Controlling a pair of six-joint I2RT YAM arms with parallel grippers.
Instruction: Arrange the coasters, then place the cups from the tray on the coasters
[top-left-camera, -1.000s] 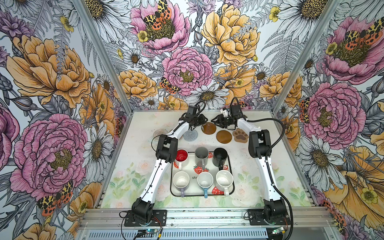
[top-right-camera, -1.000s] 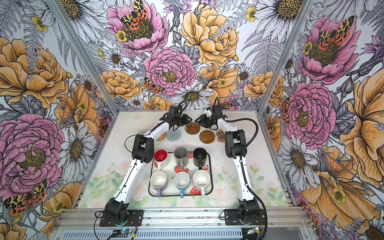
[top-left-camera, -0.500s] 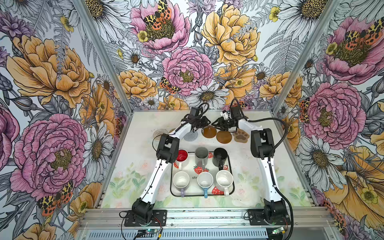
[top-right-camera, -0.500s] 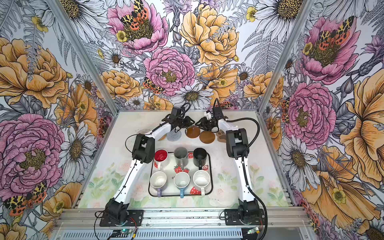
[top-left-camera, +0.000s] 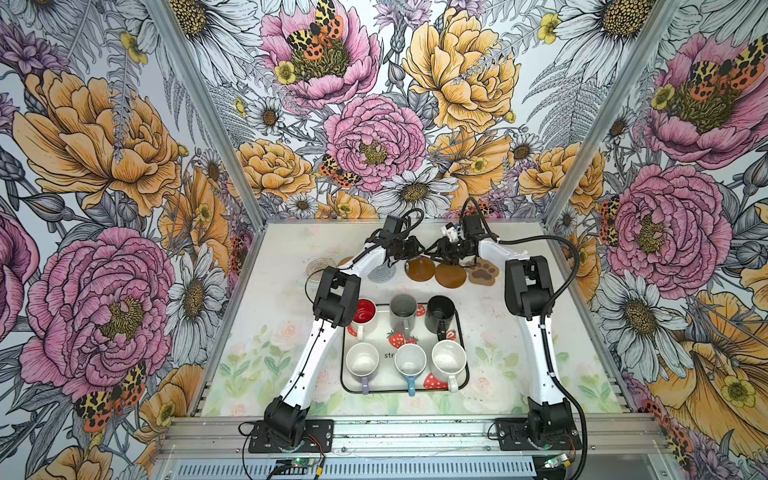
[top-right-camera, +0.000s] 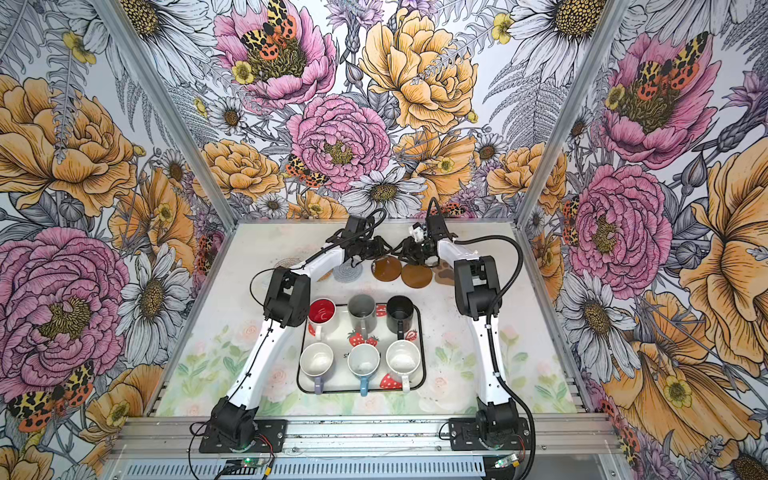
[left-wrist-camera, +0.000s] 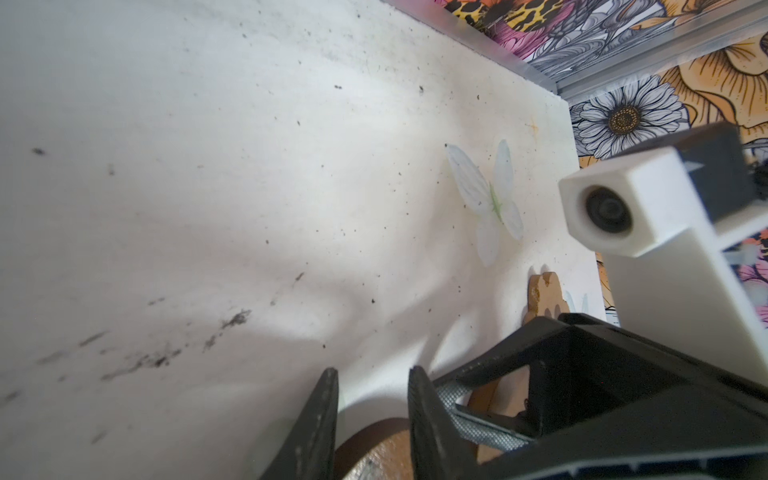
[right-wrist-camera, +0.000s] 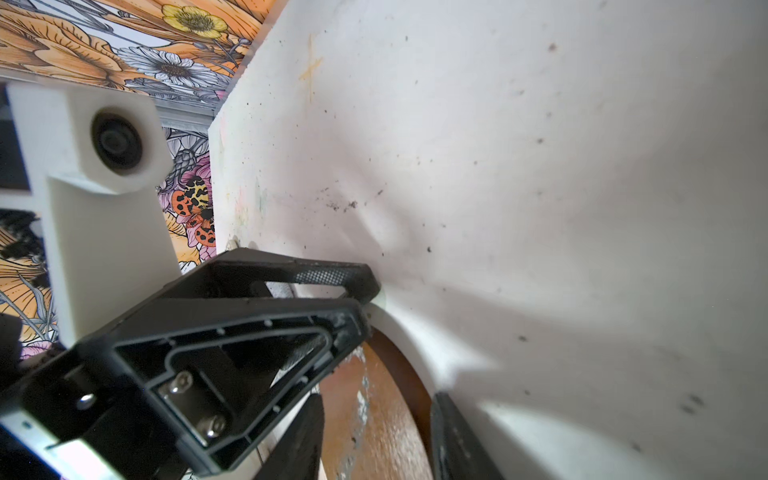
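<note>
We're looking down into a booth lined with floral wallpaper (top-left-camera: 104, 137), huge peonies, daisies and spotted moths, with aluminium posts (top-left-camera: 199, 108) in the corners. The table (top-left-camera: 286, 245) is cream, with faint flowers printed along its near edge. Up close in the wrist views it's peppered with dark specks and smudges, and there's a pale butterfly print (left-wrist-camera: 490, 203). Along the far side runs the coaster row: the clear beaded coaster (top-left-camera: 320, 266), the grey woven coaster (top-left-camera: 382, 273), the left-hand brown disc (top-left-camera: 419, 270) and the right-hand brown disc (top-left-camera: 451, 275) edge to edge, then the paw coaster (top-left-camera: 483, 272). A tan one only peeks out behind the left arm. In both top views the two grippers meet tip to tip above the left-hand brown disc. The left gripper (left-wrist-camera: 372, 370) has its jaws narrowly apart, the right gripper (right-wrist-camera: 379, 397) a little wider, and each gap shows a brown disc's face with nothing clamped. Nearer us, the tray (top-left-camera: 343, 365) carries all six cups (top-left-camera: 403, 305), upright, in two rows of three, handles pointing our way.
</note>
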